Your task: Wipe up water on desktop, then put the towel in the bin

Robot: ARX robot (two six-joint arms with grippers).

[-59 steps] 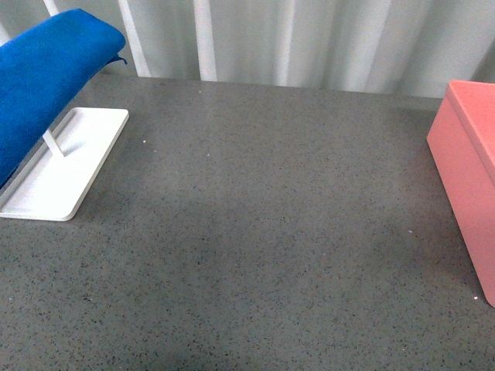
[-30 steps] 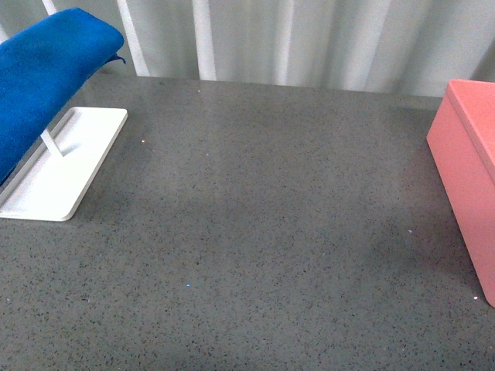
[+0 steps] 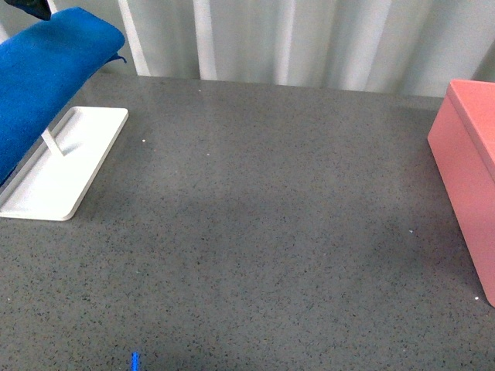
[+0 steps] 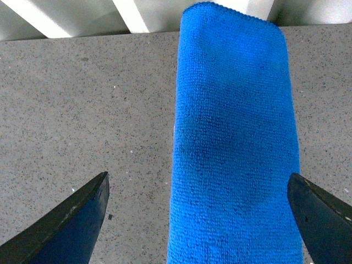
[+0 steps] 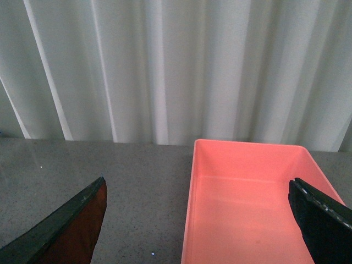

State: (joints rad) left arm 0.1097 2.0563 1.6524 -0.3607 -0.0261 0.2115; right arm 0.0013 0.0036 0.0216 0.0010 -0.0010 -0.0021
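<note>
The blue towel [image 3: 46,69] hangs draped over the rack of the white tray [image 3: 58,174] at the far left of the desktop [image 3: 263,224]. In the left wrist view the towel [image 4: 234,143] lies between my open left gripper's [image 4: 201,190] fingers [image 4: 82,212], which are spread wide above it and not touching it. A dark bit of the left arm [image 3: 27,6] shows at the top left corner of the front view. The pink bin [image 3: 472,178] stands at the right edge. My right gripper [image 5: 198,190] is open over the bin's empty inside [image 5: 253,203].
White pleated curtains [image 3: 294,39] hang behind the desktop's far edge. The speckled desktop spreads wide between the tray and the bin. No water is plain to see on it. A small blue speck [image 3: 135,359] shows at the front edge.
A dark part of the left arm has come into the front view's top left corner, above the towel. A small blue speck now shows at the front edge. Towel, tray and bin have not moved.
</note>
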